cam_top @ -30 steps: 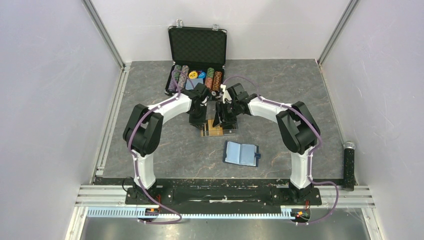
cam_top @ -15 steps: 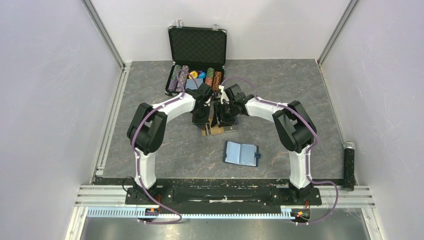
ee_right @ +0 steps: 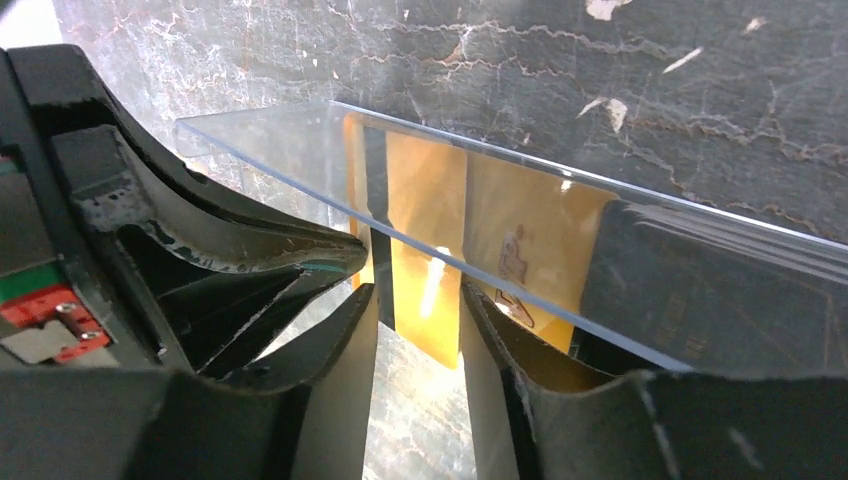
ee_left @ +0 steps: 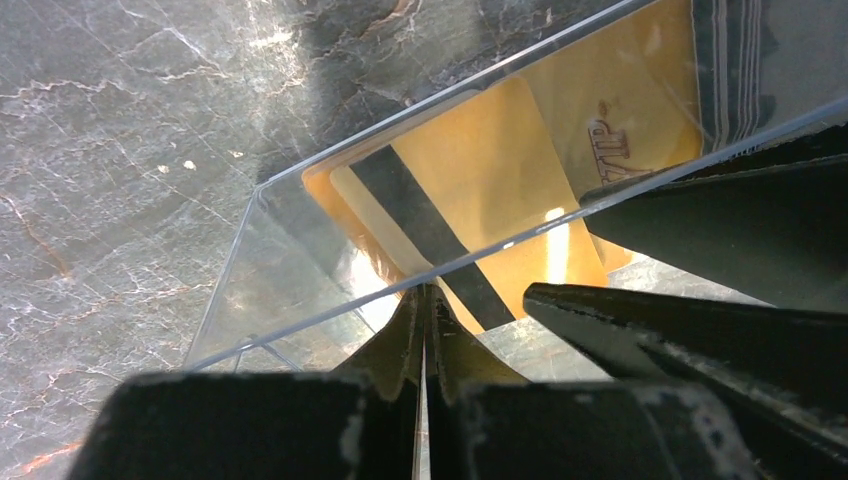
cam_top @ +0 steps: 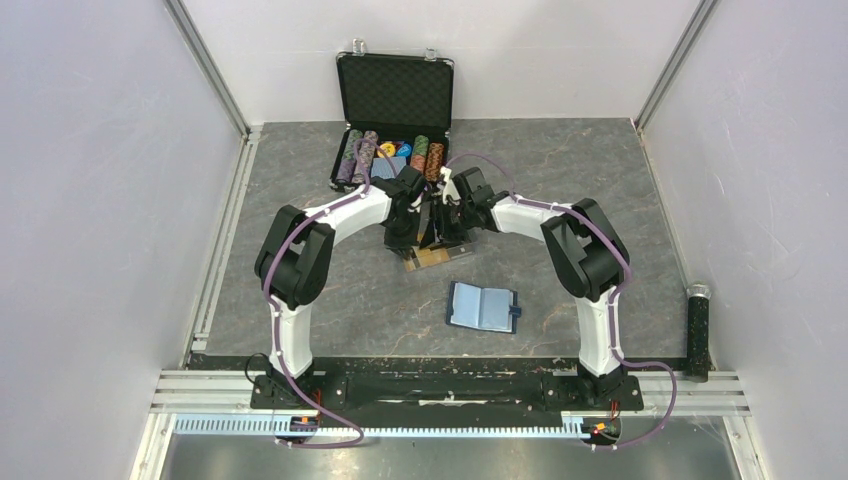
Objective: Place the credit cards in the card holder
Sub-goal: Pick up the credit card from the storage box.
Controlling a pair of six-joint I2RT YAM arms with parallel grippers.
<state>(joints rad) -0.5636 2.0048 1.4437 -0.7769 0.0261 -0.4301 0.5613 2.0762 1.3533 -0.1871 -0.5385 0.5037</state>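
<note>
The credit cards (ee_left: 480, 170) sit in the clear tray (ee_left: 330, 153), right under both sets of jaws. A gold one with a black stripe lies just ahead of my left gripper (ee_left: 425, 300), and a stack of dark ones fills the tray end off to that gripper's right. The left jaws are pressed together, their tips meeting at the tray's near rim; I can't tell if the thin wall is pinched between them.

My right gripper (ee_right: 418, 298) faces the tray's long clear wall from the other side, jaws apart, with the gold card's edge showing in the gap. Whether either finger touches the card or the wall I can't tell. The two grippers are crowded close, the left one just off the right jaws' left finger, so there is little room between them over the tray.

The card holder (cam_top: 482, 307) lies open and flat on the tabletop (cam_top: 370, 300), well behind both jaws toward the arm bases, with bare marble between it and the tray. The chip briefcase (cam_top: 393, 95) stands open just beyond the grippers.
</note>
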